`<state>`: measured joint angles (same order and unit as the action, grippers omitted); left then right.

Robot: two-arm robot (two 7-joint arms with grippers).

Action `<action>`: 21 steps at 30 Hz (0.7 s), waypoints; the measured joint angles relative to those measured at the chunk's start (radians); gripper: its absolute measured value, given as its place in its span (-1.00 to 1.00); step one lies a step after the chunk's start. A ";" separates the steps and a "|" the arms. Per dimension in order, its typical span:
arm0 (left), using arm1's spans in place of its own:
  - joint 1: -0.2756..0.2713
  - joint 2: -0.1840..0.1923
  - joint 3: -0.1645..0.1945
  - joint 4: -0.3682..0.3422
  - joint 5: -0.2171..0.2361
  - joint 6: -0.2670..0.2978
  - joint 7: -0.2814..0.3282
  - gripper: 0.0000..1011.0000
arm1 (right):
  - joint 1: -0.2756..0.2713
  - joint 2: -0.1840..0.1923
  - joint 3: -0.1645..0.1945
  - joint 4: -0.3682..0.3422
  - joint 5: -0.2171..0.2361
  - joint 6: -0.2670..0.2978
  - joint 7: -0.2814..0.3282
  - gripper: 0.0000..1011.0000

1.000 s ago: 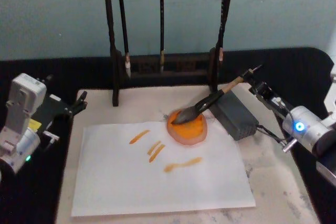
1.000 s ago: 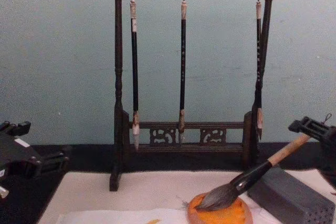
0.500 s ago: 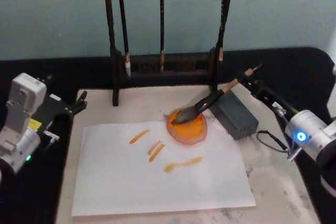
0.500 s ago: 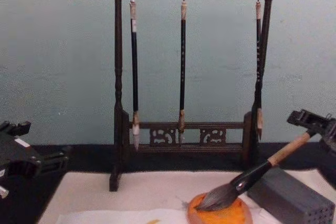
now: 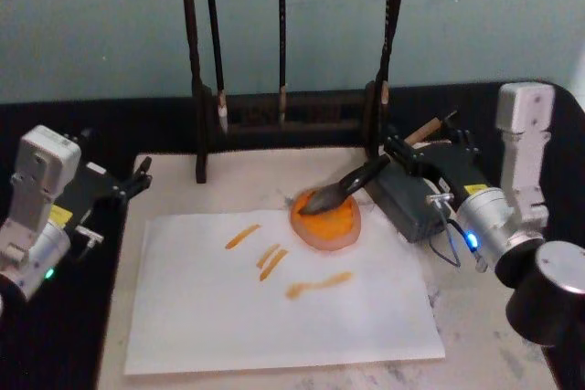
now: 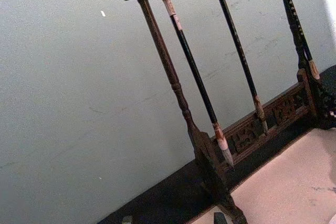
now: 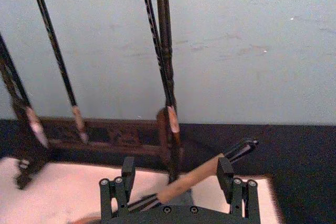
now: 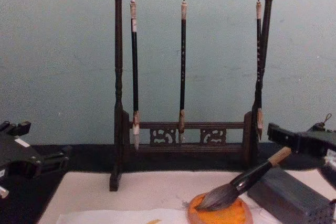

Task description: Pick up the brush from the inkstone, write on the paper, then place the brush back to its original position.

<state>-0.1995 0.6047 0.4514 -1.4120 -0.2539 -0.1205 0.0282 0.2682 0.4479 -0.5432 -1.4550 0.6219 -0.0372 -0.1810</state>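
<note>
The brush (image 5: 366,173) lies with its dark tuft in the orange inkstone (image 5: 331,228) and its tan handle slanting up to the right over the grey block. My right gripper (image 5: 422,142) is open and straddles the upper handle. In the right wrist view the handle (image 7: 191,180) passes between the two spread fingers (image 7: 127,170) of the gripper (image 7: 177,171) and is not clamped. The chest view shows the tuft (image 8: 216,198) on the inkstone (image 8: 219,214) and the right gripper (image 8: 296,141) over the handle. The white paper (image 5: 274,317) carries several orange strokes. My left gripper (image 5: 139,178) is parked open at the left.
A dark wooden rack (image 5: 283,116) with three thin hanging brushes stands at the back of the cream mat (image 5: 480,326). A grey perforated block (image 5: 409,200) sits right of the inkstone under the brush handle. The table beyond the mat is black.
The right arm has swung round and its wrist has turned. The open gripper has moved from the handle's far end to astride it. The brush and the left arm have stayed put.
</note>
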 joint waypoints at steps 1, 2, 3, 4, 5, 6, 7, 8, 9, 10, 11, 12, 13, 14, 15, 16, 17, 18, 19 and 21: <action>0.000 0.000 0.000 0.000 0.000 0.000 0.000 0.98 | 0.004 -0.004 -0.005 0.009 -0.019 -0.001 -0.012 0.98; 0.000 0.000 0.000 0.000 0.000 0.000 0.000 0.98 | 0.009 -0.010 -0.013 0.022 -0.046 -0.003 -0.027 0.98; 0.000 0.000 0.000 0.000 0.000 0.000 0.000 0.98 | 0.011 -0.013 -0.016 0.028 -0.060 -0.004 -0.035 0.98; 0.000 0.000 0.000 0.000 0.000 0.000 0.000 0.98 | 0.013 -0.016 -0.018 0.034 -0.071 -0.004 -0.041 0.98; 0.000 0.000 0.000 0.000 0.000 0.000 0.000 0.98 | 0.015 -0.022 -0.020 0.046 -0.087 -0.005 -0.049 0.98; 0.000 0.000 0.000 0.000 0.000 0.000 0.000 0.98 | 0.015 -0.024 -0.020 0.051 -0.093 -0.005 -0.052 0.98; 0.000 0.000 0.000 0.000 0.000 0.000 0.000 0.98 | 0.016 -0.026 -0.020 0.056 -0.097 -0.005 -0.054 0.98; 0.000 0.000 0.000 0.000 0.000 0.000 0.000 0.98 | 0.016 -0.028 -0.020 0.060 -0.101 -0.005 -0.055 0.98; 0.000 0.000 0.000 0.000 0.000 0.000 0.000 0.98 | 0.016 -0.031 -0.018 0.068 -0.107 -0.005 -0.056 0.98; 0.000 0.000 0.000 0.000 0.000 0.000 0.000 0.98 | 0.016 -0.033 -0.017 0.072 -0.109 -0.005 -0.056 0.98; 0.000 0.000 0.000 0.000 0.000 0.000 0.000 0.98 | 0.016 -0.036 -0.015 0.078 -0.114 -0.005 -0.057 0.98; 0.000 0.000 0.000 0.000 0.000 0.000 0.000 0.98 | 0.016 -0.036 -0.015 0.078 -0.114 -0.005 -0.057 0.98; 0.000 0.000 0.000 0.000 0.000 0.000 0.000 0.98 | 0.016 -0.038 -0.012 0.084 -0.117 -0.005 -0.056 0.98; 0.000 0.000 0.000 0.000 0.000 0.000 0.000 0.98 | 0.016 -0.040 -0.010 0.086 -0.119 -0.005 -0.056 0.98; 0.000 0.000 0.000 0.000 0.000 0.000 0.000 0.98 | 0.015 -0.042 -0.006 0.090 -0.120 -0.004 -0.054 0.98; 0.000 0.000 0.000 0.000 0.000 0.000 0.000 0.98 | 0.014 -0.043 -0.004 0.092 -0.121 -0.004 -0.053 0.98; 0.000 0.000 0.000 0.000 0.000 0.000 0.000 0.98 | 0.013 -0.044 -0.002 0.092 -0.121 -0.004 -0.052 0.98; 0.000 0.000 0.000 0.000 0.000 0.000 0.000 0.98 | 0.012 -0.045 0.000 0.094 -0.122 -0.003 -0.051 0.98; 0.000 0.000 0.000 0.000 0.000 0.000 0.000 0.98 | 0.012 -0.045 0.000 0.094 -0.122 -0.002 -0.051 0.98; 0.000 0.000 0.000 0.000 0.000 0.000 0.000 0.98 | 0.012 -0.045 0.000 0.094 -0.122 -0.002 -0.051 0.98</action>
<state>-0.1995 0.6047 0.4514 -1.4120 -0.2539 -0.1205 0.0283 0.2801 0.4029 -0.5433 -1.3609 0.4998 -0.0394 -0.2321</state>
